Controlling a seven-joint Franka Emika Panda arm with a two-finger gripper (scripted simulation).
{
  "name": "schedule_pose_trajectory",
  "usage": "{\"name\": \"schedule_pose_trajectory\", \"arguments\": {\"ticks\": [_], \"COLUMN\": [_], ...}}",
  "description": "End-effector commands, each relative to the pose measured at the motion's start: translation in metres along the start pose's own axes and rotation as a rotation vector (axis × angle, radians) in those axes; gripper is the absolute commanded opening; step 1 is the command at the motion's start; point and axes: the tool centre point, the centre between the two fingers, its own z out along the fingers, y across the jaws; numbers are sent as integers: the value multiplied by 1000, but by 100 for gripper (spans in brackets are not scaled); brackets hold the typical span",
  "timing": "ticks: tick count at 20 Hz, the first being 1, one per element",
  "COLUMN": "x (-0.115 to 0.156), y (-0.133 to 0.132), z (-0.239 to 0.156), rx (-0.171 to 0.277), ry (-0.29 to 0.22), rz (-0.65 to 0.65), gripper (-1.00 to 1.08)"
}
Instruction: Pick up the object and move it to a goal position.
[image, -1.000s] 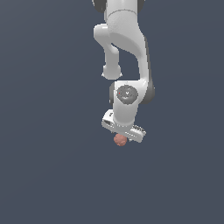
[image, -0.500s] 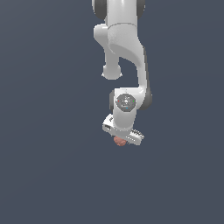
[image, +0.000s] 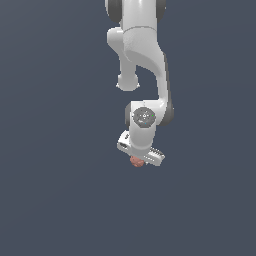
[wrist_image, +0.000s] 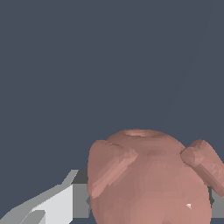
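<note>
The object (image: 135, 161) is a small reddish-pink lumpy blob that peeks out from under the white hand in the exterior view. My gripper (image: 139, 156) sits directly over it, pointing down. The lower part of the wrist view is filled by the object (wrist_image: 148, 179), which has two stubby bumps on its sides. One white finger with a grey pad (wrist_image: 81, 201) touches the blob's side, and the other pad shows at the opposite edge. The gripper (wrist_image: 151, 208) looks shut on the object. The fingertips are hidden in the exterior view.
A flat dark blue-grey floor (image: 60, 200) surrounds the arm on all sides. The white arm (image: 142, 55) rises from the hand toward the top of the exterior view. No other objects or goal marker show.
The hand has lowered slightly onto the object over the last second, covering more of it. The object has stayed in place.
</note>
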Motion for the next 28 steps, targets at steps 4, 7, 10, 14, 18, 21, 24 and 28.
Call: {"name": "schedule_pose_trajectory", "arguments": {"ticks": [4,7,10,14,18,21,24,28], "x": [2,9,19,33,41,37,29,15], "y": [-4,-15,-33,-68,-110,-139,-158,-174], "z": [-6,-24,-56,-121,-213,-289,-353,-416], "rx": [6,23,52,111,191,255,309,363], "ry": [7,28,63,132,226,300,362,422], "rz": [-7,-30,-67,-142,-244,-325,-392,-459], "gripper": [-100,-100,-100,-100,-100,-100,-100,-100]}}
